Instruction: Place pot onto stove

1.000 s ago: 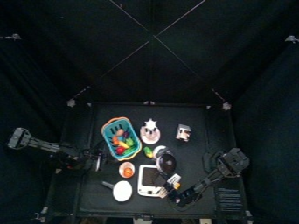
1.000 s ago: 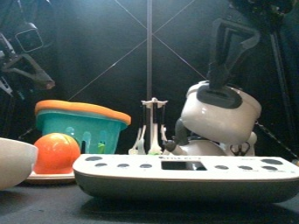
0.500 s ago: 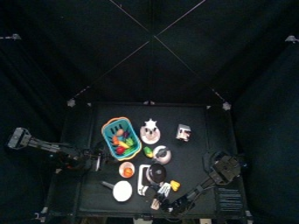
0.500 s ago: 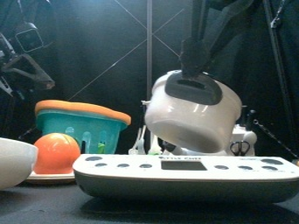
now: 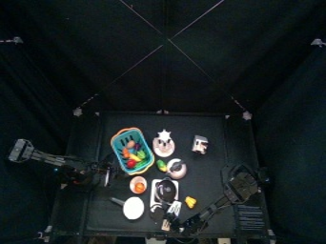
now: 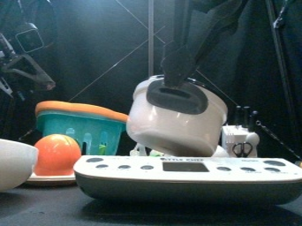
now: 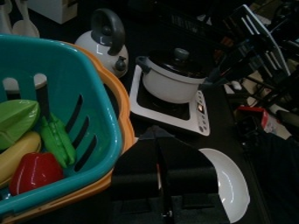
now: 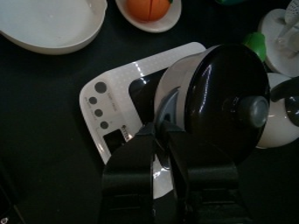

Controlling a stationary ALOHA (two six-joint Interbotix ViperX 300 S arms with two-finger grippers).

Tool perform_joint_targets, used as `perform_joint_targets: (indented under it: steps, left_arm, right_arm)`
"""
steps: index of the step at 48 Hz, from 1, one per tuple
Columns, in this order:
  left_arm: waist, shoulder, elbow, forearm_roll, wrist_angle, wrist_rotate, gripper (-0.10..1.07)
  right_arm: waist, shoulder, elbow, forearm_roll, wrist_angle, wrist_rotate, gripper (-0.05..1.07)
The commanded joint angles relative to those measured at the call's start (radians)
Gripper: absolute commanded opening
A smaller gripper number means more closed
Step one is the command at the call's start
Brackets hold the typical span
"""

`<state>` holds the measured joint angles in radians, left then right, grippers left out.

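The pot point(image 6: 177, 119) is white with a black lid and a black handle. My right gripper point(image 8: 163, 144) is shut on the handle and holds the pot tilted, low over the stove point(image 6: 189, 172). I cannot tell whether pot and stove touch. The stove is flat and white, with buttons along its front. In the right wrist view the pot's lid point(image 8: 222, 101) covers only the stove's right part. The left wrist view shows the pot point(image 7: 176, 80) over the stove's dark panel point(image 7: 158, 109). In the top view the pot point(image 5: 170, 193) is at the front middle. My left gripper point(image 5: 79, 174) rests at the table's left.
A teal basket point(image 6: 77, 124) with an orange rim holds toy vegetables. In front of it is an orange on a plate point(image 6: 56, 152), and a white bowl point(image 6: 10, 166) is at the near left. A white kettle point(image 7: 103, 44) stands behind the stove. A small black-and-white box point(image 5: 200, 144) is farther back.
My right arm has carried the pot from behind the stove's right end leftward and toward the camera, over the stove's middle. The left arm has not moved.
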<state>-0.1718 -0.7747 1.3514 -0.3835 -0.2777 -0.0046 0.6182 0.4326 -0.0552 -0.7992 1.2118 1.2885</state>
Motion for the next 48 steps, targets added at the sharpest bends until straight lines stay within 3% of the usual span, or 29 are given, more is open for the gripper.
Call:
perform_joint_targets:
  steps: [1,14,32,48]
  left_arm:
    - [0.000,0.002,-0.012,0.000,-0.005,0.000,0.17]
    - [0.000,0.002,-0.012,0.000,-0.003,0.000,0.17]
    - [0.000,0.002,-0.012,0.000,-0.003,0.000,0.17]
    - [0.000,0.002,-0.012,0.000,-0.003,0.000,0.17]
  right_arm:
    - [-0.014,-0.021,-0.014,0.000,-0.012,-0.002,0.49]
    - [-0.015,-0.020,-0.003,0.000,-0.049,-0.002,0.64]
    - [-0.009,-0.049,0.006,-0.020,-0.038,-0.003,0.65]
    - [0.011,-0.118,0.040,-0.126,0.017,0.048,0.65]
